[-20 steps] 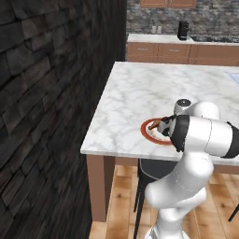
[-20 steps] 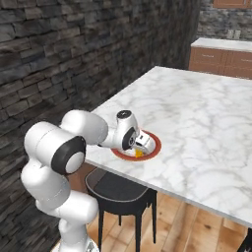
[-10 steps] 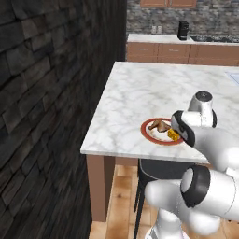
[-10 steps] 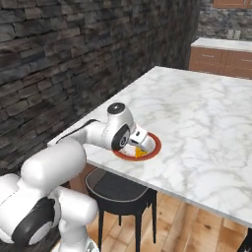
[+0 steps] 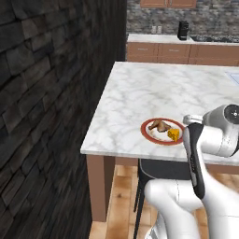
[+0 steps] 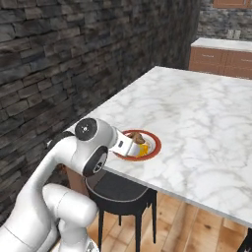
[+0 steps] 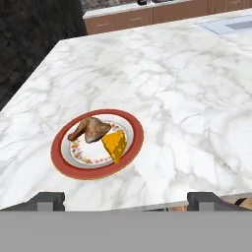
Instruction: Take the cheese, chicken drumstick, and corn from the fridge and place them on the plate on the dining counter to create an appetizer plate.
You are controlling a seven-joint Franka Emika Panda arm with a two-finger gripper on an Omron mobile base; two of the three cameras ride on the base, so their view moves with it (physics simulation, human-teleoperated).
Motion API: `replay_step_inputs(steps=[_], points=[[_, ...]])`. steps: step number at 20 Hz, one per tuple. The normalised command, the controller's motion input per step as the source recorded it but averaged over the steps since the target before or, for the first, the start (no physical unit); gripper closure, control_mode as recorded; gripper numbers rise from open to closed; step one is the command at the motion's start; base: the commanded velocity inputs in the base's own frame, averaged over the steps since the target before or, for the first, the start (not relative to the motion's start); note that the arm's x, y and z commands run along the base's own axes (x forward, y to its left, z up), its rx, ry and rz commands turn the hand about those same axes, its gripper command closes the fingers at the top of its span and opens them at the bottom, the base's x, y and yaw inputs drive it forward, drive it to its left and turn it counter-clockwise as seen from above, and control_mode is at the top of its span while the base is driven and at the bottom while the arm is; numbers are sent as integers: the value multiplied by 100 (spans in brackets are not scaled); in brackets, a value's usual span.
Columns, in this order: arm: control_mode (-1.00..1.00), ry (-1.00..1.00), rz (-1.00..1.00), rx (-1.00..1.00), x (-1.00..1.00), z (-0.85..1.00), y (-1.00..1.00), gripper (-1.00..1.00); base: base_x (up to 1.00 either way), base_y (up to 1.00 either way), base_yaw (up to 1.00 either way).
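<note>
A plate (image 7: 59, 163) with a red-orange rim rests near the front edge of the marble dining counter (image 7: 187, 98). On it lie the brown chicken drumstick (image 7: 91, 129) and, touching its right side, the yellow cheese (image 7: 115, 144) wedge. My gripper (image 7: 127, 199) hangs open and empty just off the counter's near edge, a little back from the plate, its fingertips (image 7: 48, 199) wide apart. From the right base, the gripper (image 6: 136, 148) sits at the plate's (image 6: 153, 146) near rim; from the left base, the plate (image 5: 148, 134) holds the drumstick (image 5: 158, 125) and cheese (image 5: 173, 135). The corn and the fridge are out of view.
A dark stool (image 5: 161, 169) stands under the counter edge below the plate. A black stone wall (image 5: 46, 93) runs along the left. Brown wall cabinets (image 5: 186, 52) with a dark appliance (image 5: 183, 30) line the back. The marble top stretches far and right of the plate.
The hand has pulled back off the plate toward the counter's near edge, uncovering the drumstick and cheese. The jaws have spread slightly wider.
</note>
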Motion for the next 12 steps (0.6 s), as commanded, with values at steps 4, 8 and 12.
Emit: replay_step_inputs(steps=[4, 8, 12], points=[[-100, 7, 0, 4, -93, 100, 25, -100, 0, 0, 0], [-100, 18, 0, 6, -58, 62, 16, -100, 0, 0, 0], [-100, 12, 5, 1, 0, 0, 12, -100, 0, 0, 0]])
